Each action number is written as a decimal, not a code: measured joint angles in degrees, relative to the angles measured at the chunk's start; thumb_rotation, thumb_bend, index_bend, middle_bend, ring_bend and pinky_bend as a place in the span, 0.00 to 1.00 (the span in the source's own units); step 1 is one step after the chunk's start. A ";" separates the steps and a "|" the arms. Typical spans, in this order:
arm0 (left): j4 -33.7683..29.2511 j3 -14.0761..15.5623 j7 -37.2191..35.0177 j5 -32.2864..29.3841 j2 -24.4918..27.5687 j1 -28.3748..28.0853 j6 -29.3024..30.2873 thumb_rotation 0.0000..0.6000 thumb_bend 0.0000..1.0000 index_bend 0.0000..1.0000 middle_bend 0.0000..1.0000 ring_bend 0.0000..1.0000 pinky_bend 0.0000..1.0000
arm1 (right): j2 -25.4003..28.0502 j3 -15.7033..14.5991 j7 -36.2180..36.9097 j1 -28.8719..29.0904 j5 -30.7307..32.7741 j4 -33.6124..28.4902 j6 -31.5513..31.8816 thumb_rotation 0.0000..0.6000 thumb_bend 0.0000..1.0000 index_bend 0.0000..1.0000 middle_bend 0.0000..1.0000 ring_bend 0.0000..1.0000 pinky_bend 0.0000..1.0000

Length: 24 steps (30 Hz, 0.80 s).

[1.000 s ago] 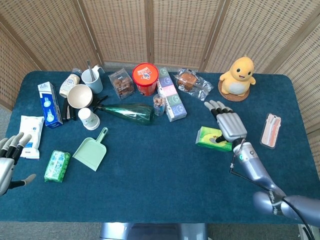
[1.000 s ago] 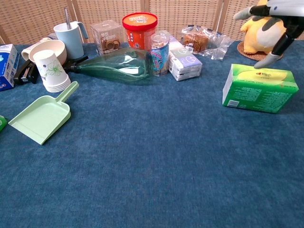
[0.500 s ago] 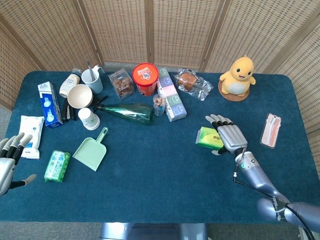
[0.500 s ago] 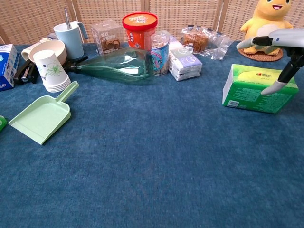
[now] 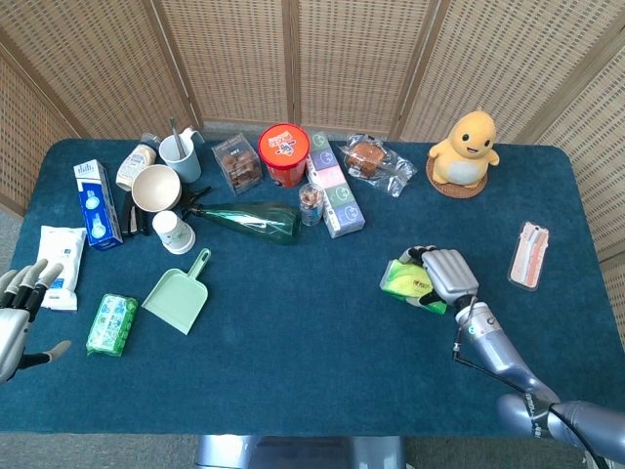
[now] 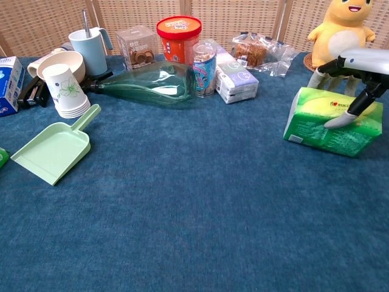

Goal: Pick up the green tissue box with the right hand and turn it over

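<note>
The green tissue box (image 5: 400,280) (image 6: 316,125) lies right of the table's middle, tipped at an angle on the blue cloth. My right hand (image 5: 447,276) (image 6: 363,61) grips it from above, with its fingers over the far side and the thumb (image 6: 341,117) pressed on the near face. The hand covers the box's right end in the head view. At the table's lower left corner my left hand (image 5: 15,315) hangs with fingers spread, holding nothing.
A yellow duck toy (image 5: 466,147) (image 6: 343,24) sits just behind the box. A pink packet (image 5: 529,254) lies to its right. Pastel boxes (image 5: 335,195), a green bottle (image 5: 249,220), a green dustpan (image 5: 181,293) and cups stand further left.
My right hand has come down from above the box, closed around it, and tipped it off its flat rest. The left hand has not moved.
</note>
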 measured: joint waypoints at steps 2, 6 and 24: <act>0.02 -0.01 -0.03 -0.04 0.01 -0.03 -0.08 1.00 0.06 0.00 0.00 0.00 0.00 | 1.48 0.33 1.41 -0.06 -0.08 -1.92 -1.23 1.00 0.28 0.53 0.47 0.44 0.58; 0.01 0.07 0.00 -0.01 0.03 -0.11 -0.30 1.00 0.06 0.00 0.00 0.00 0.00 | 5.33 0.95 3.72 0.57 0.80 -5.51 -6.20 1.00 0.29 0.56 0.49 0.47 0.59; -0.31 0.01 -0.08 -0.97 0.36 -0.36 -1.19 1.00 0.06 0.00 0.00 0.00 0.01 | 12.62 -0.71 2.74 11.90 12.80 -6.26 -25.10 1.00 0.02 0.04 0.00 0.04 0.28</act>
